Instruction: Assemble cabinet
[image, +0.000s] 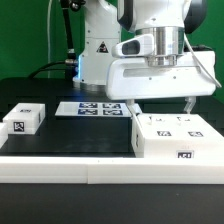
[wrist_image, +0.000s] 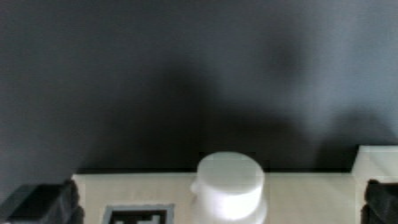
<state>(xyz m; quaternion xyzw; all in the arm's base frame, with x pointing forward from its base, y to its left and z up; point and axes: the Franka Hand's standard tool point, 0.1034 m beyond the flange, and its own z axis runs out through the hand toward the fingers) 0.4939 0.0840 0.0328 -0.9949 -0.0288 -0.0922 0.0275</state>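
The cabinet box (image: 175, 137) is a blocky white box with black-and-white tags on its top and front, standing on the black table at the exterior view's right. My gripper (image: 163, 100) is just behind it, jaws spread wide with nothing between them. In the wrist view the box's white top (wrist_image: 107, 190) fills the lower edge, with a tag (wrist_image: 139, 212) and a rounded white upright stub (wrist_image: 228, 185) between my dark fingertips (wrist_image: 36, 205). A small white tagged block (image: 22, 120) lies at the exterior view's left, far from the gripper.
The marker board (image: 95, 108) lies flat at the back middle of the table, in front of the arm's base. A long white border rail (image: 100, 172) runs along the table's front edge. Black table surface (image: 85, 135) lies between the small block and the box.
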